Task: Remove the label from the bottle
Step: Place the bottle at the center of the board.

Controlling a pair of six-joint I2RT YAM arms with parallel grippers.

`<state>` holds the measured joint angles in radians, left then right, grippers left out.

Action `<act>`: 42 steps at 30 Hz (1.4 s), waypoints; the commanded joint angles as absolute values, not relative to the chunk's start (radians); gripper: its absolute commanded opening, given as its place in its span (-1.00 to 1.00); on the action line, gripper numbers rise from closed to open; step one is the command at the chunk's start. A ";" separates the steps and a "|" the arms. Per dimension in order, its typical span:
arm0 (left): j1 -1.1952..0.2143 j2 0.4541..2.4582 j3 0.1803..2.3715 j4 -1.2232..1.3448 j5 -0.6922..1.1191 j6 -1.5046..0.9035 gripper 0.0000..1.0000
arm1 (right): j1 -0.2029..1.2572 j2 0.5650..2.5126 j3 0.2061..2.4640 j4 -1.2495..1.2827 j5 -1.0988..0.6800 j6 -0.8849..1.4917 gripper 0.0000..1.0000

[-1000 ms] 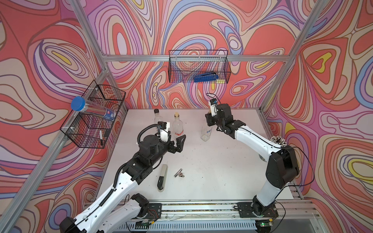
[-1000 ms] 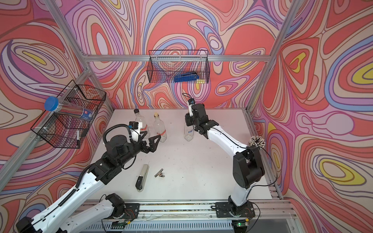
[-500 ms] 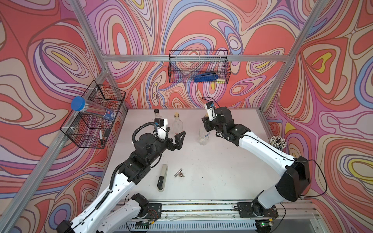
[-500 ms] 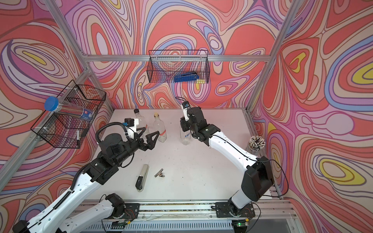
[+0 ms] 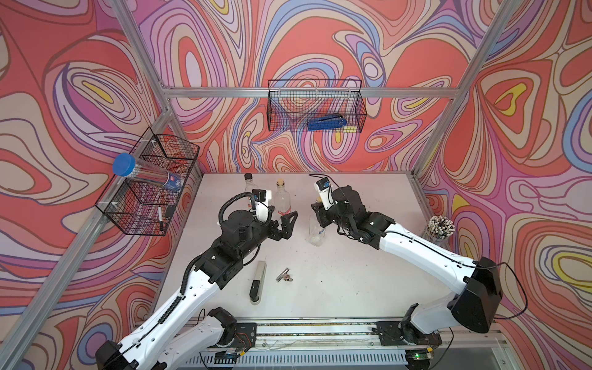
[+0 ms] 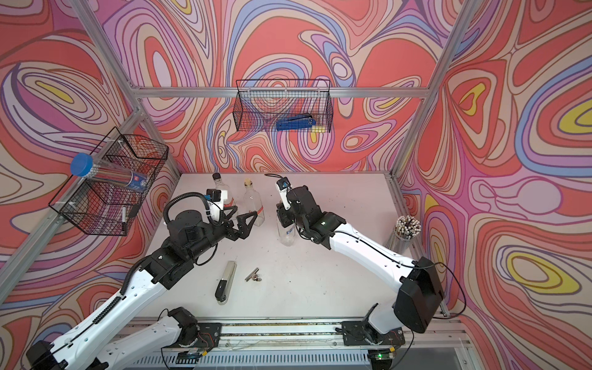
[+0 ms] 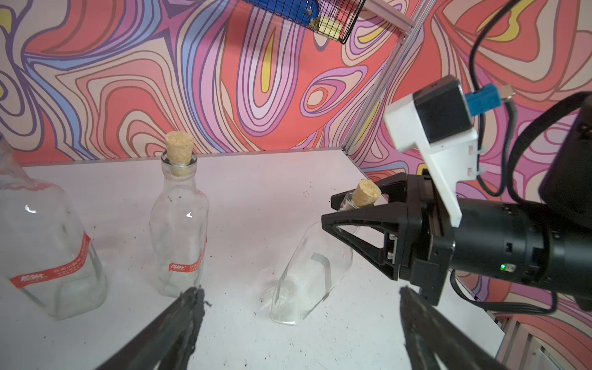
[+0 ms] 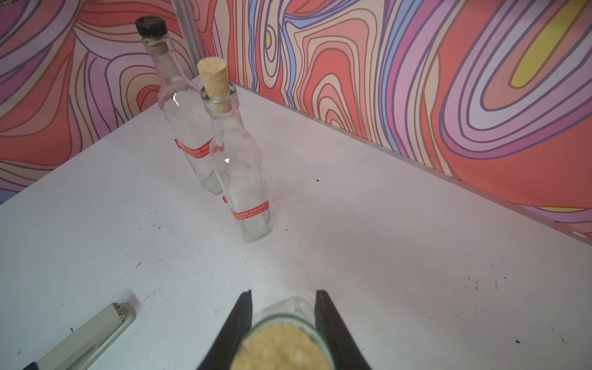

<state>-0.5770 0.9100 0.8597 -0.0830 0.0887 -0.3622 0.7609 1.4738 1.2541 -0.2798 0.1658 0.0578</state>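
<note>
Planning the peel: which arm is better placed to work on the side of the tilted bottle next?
Left. The left gripper is open and empty, facing the tilted bottle from the side. The right gripper is shut on that bottle's neck, propping it up; letting go would probably drop it.

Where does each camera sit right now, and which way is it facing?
Top views: high over the front rail, looking down and back at the table; right arm shows whole, left arm's elbow is cut off by the bottom edge.
Left wrist: behind the open left gripper, facing the back right corner; own fingers show, beyond them the tilted bottle gripped at its neck by the right gripper.
Right wrist: above the right gripper, looking past the cork toward the back left corner; own fingers show.
Shared: both wrist views show the corked labelled bottle.
</note>
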 commanded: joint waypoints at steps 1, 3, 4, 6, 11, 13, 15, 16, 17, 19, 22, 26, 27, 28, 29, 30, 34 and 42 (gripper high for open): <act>-0.584 0.894 0.836 -0.054 0.104 -0.362 0.89 | 0.772 1.435 1.231 -0.200 0.198 0.074 -1.00; -0.584 0.891 0.824 -0.045 0.102 -0.364 0.89 | 0.778 1.437 1.217 -0.185 0.199 0.074 -1.00; -0.585 0.889 0.816 -0.035 0.100 -0.366 0.89 | 0.781 1.436 1.209 -0.177 0.199 0.074 -1.00; -0.585 0.882 0.803 -0.020 0.100 -0.367 0.89 | 0.786 1.431 1.189 -0.157 0.201 0.075 -1.00; -0.584 0.885 0.805 -0.021 0.105 -0.354 0.89 | 0.792 1.427 1.168 -0.159 0.203 0.091 -1.00; -0.585 0.890 0.808 -0.026 0.106 -0.351 0.89 | 0.794 1.425 1.161 -0.161 0.204 0.096 -1.00; -0.584 0.892 0.808 -0.026 0.107 -0.347 0.90 | 0.794 1.425 1.160 -0.169 0.208 0.101 -1.00; -0.584 0.893 0.808 -0.027 0.108 -0.344 0.90 | 0.795 1.424 1.163 -0.175 0.207 0.102 -1.00; -0.585 0.896 0.811 -0.029 0.108 -0.342 0.90 | 0.794 1.424 1.166 -0.183 0.208 0.105 -1.00; -0.584 0.900 0.816 -0.033 0.110 -0.336 0.90 | 0.796 1.423 1.167 -0.189 0.211 0.109 -0.82; -0.584 0.908 0.822 -0.033 0.114 -0.331 0.90 | 0.796 1.423 1.164 -0.189 0.216 0.110 -0.48; -0.585 0.913 0.818 -0.017 0.124 -0.330 0.90 | 0.796 1.427 1.165 -0.189 0.221 0.114 -0.38; -0.586 0.914 0.816 -0.011 0.127 -0.330 0.90 | 0.796 1.428 1.166 -0.189 0.221 0.117 -0.34; -0.586 0.915 0.816 -0.009 0.130 -0.328 0.90 | 0.796 1.427 1.166 -0.189 0.222 0.118 -0.27; -0.586 0.917 0.817 -0.009 0.133 -0.328 0.90 | 0.796 1.428 1.166 -0.189 0.222 0.121 -0.23; -0.586 0.919 0.819 -0.009 0.136 -0.327 0.90 | 0.796 1.426 1.166 -0.189 0.222 0.120 -0.21; -0.587 0.924 0.822 -0.009 0.139 -0.319 0.90 | 0.796 1.425 1.172 -0.193 0.227 0.120 -0.09; -0.589 0.923 0.815 -0.005 0.153 -0.316 0.90 | 0.796 1.414 1.181 -0.195 0.227 0.126 0.17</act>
<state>-0.5827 0.9241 0.8085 -0.0360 0.1356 -0.3321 0.7898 1.4410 1.1641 -0.2089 0.2146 0.1181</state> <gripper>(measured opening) 0.949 0.570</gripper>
